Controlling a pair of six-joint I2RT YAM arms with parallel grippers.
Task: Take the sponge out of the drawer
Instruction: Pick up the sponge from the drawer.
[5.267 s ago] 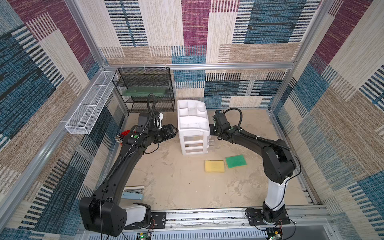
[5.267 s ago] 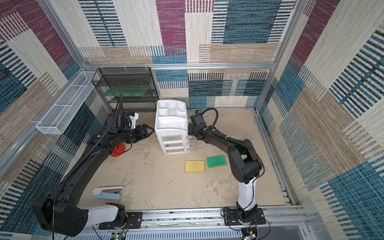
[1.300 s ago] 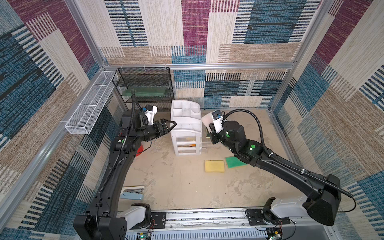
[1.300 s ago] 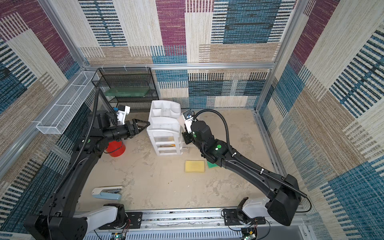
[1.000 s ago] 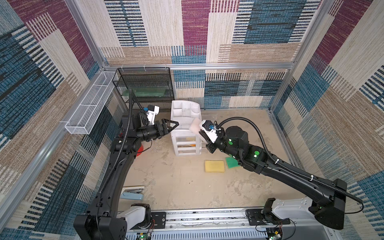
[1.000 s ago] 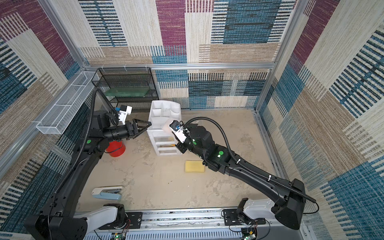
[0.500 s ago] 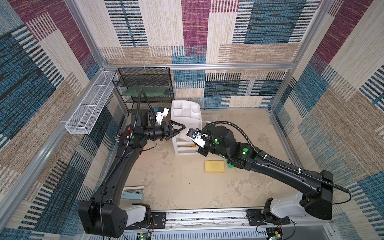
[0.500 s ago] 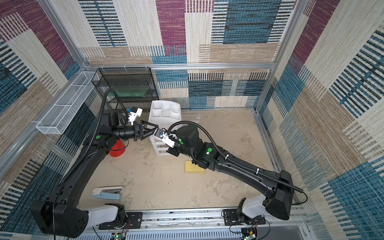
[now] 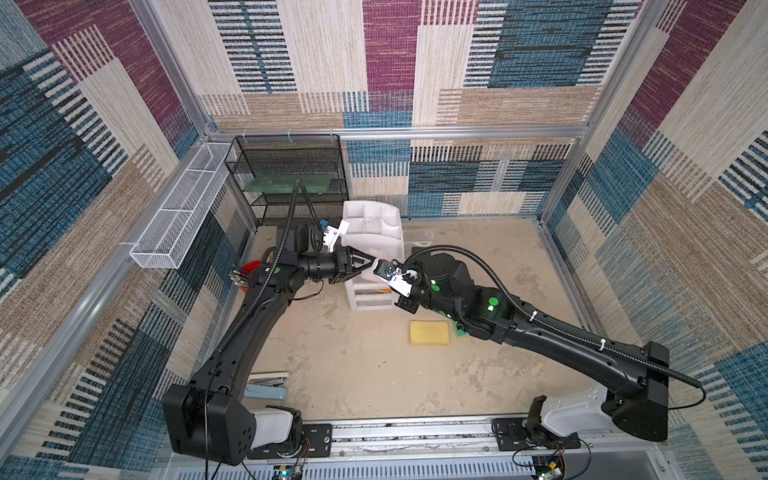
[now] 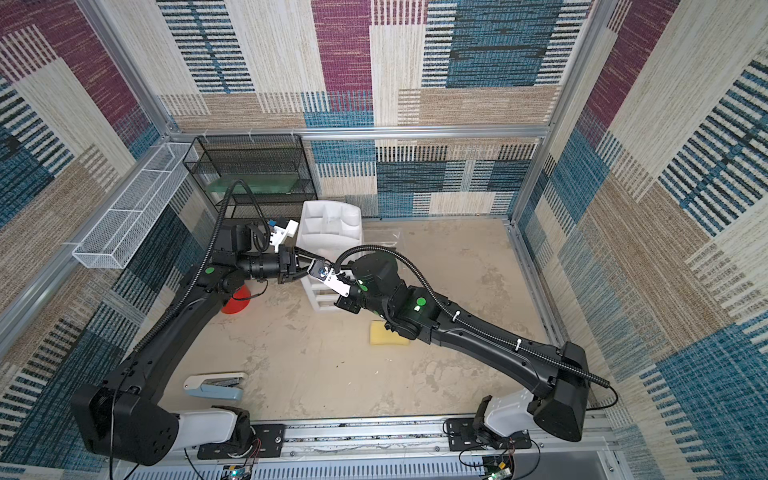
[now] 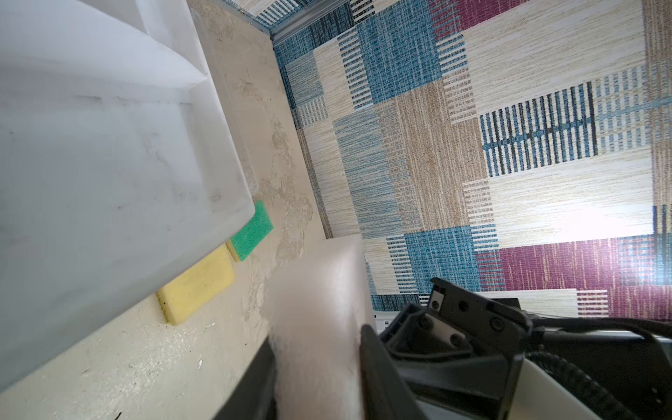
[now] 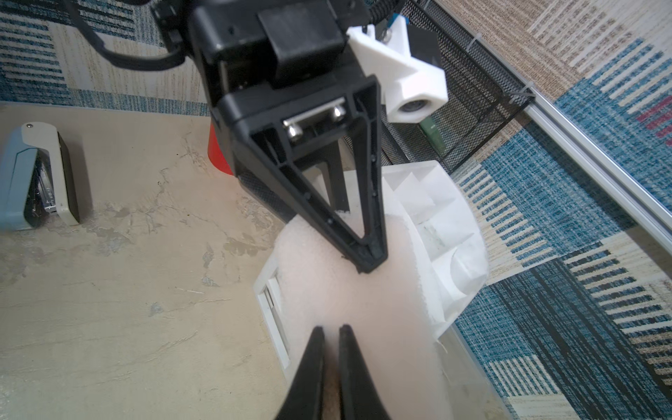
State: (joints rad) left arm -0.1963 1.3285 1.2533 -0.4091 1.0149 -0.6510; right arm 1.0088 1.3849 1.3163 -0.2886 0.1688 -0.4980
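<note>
Both arms have swung in to meet: the right arm (image 9: 561,336), which a second ago was reaching in from the right side, now stretches across the front of the white drawer chest (image 9: 397,249), nose to nose with the left arm (image 9: 249,316).

And there's the change: the left gripper (image 12: 365,260), spread wide half a second ago, is closing on the far end of the pale pink sponge (image 12: 349,291). The left wrist view confirms it, with the foam block sitting squarely between the two black fingers (image 11: 374,363).

The right gripper (image 12: 331,331) has not let go. Its jaws are pinched almost together on the near end, so the sponge is held from that side, in the air above the front of the chest and touching neither the chest nor the table (image 9: 353,374).

That puts the sponge clear of the drawer already, I'd say, and this looks like a handover caught halfway. The right side has to release before either arm pulls away, or the soft foam may stretch or tear.

Down on the table, the yellow sponge (image 9: 429,332) and green sponge (image 11: 252,229) lie side by side, untouched.
</note>
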